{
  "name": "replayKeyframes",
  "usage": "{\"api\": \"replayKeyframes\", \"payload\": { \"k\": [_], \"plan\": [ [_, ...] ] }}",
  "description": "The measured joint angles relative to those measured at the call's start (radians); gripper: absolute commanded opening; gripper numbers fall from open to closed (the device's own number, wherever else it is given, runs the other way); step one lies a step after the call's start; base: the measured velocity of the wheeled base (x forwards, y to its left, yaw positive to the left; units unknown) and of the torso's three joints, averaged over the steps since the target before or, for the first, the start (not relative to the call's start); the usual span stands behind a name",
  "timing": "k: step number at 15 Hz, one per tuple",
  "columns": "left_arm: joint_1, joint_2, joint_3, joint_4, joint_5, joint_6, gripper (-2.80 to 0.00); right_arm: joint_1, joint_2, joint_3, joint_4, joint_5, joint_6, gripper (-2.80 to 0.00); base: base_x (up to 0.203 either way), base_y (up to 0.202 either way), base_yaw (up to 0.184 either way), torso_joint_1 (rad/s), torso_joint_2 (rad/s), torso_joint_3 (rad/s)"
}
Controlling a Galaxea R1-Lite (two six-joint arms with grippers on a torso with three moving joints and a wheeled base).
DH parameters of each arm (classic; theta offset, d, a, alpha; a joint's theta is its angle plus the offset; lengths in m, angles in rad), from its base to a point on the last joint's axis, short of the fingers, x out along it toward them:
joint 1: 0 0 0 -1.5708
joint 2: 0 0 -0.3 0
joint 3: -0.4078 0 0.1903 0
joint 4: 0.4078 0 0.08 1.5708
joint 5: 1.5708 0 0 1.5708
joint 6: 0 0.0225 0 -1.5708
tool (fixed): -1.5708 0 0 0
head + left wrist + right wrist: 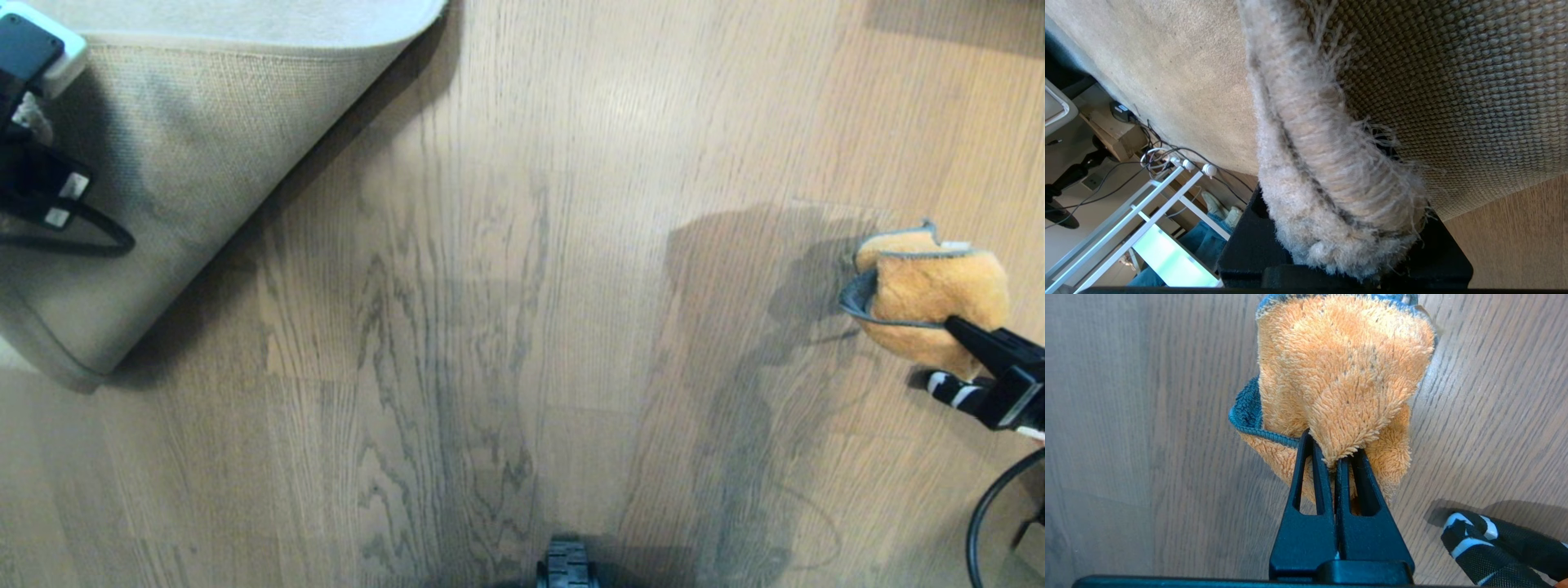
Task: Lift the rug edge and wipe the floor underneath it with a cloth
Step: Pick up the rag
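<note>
The rug edge [188, 163] is lifted and folded back at the far left, with its woven tan backing facing up. My left gripper [1339, 249] is shut on the fuzzy rug edge [1327, 179], which fills the gap between its black fingers [1249, 245]. In the head view the left arm [33, 171] shows, at the picture's left border. The bare plank floor [522, 286] lies exposed beside the fold. At the right, my right gripper [955, 327] is shut on the fluffy orange cloth [931, 286]. The cloth [1343, 375] bunches past the gripper [1336, 457] just above the floor [1147, 437].
A black-and-white striped strap [951, 392] lies on the floor by the right gripper and shows again as the strap [1486, 543]. A black cable [980, 514] loops near the right edge. My base [567, 567] sits at the near edge. A white frame [1126, 220], cables and a person's legs [1204, 245] lie beyond the rug.
</note>
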Motion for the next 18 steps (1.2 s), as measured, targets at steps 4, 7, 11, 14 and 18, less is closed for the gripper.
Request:
{"api": "replayKeyframes", "payload": {
  "k": [4, 7, 11, 14, 18],
  "plan": [
    [0.001, 0.000, 0.000, 0.000, 0.000, -0.002, -2.80, 0.031, -0.045, 0.048, 0.002, -0.001, -0.003, -2.80, 0.000, 0.000, 0.000, 0.000, 0.00, 0.000],
    [0.000, 0.000, -0.001, 0.000, 0.001, -0.002, -2.80, 0.040, -0.096, 0.098, 0.010, -0.003, -0.002, -2.80, 0.000, 0.000, 0.000, 0.000, 0.00, 0.000],
    [-0.001, 0.000, -0.001, 0.001, 0.001, -0.002, -2.80, 0.041, -0.154, 0.158, 0.011, -0.007, -0.010, -2.80, 0.000, 0.000, 0.000, 0.000, 0.00, 0.000],
    [-0.001, 0.000, -0.001, 0.000, 0.001, -0.003, -2.80, 0.039, -0.186, 0.167, 0.015, -0.011, -0.015, -2.80, 0.000, 0.000, 0.000, 0.000, 0.00, 0.000],
    [-0.001, 0.000, 0.001, 0.000, 0.001, -0.009, -2.80, 0.036, -0.232, 0.168, 0.025, -0.017, -0.017, -2.80, 0.000, 0.000, 0.000, 0.000, 0.00, 0.000]
  ]
}}
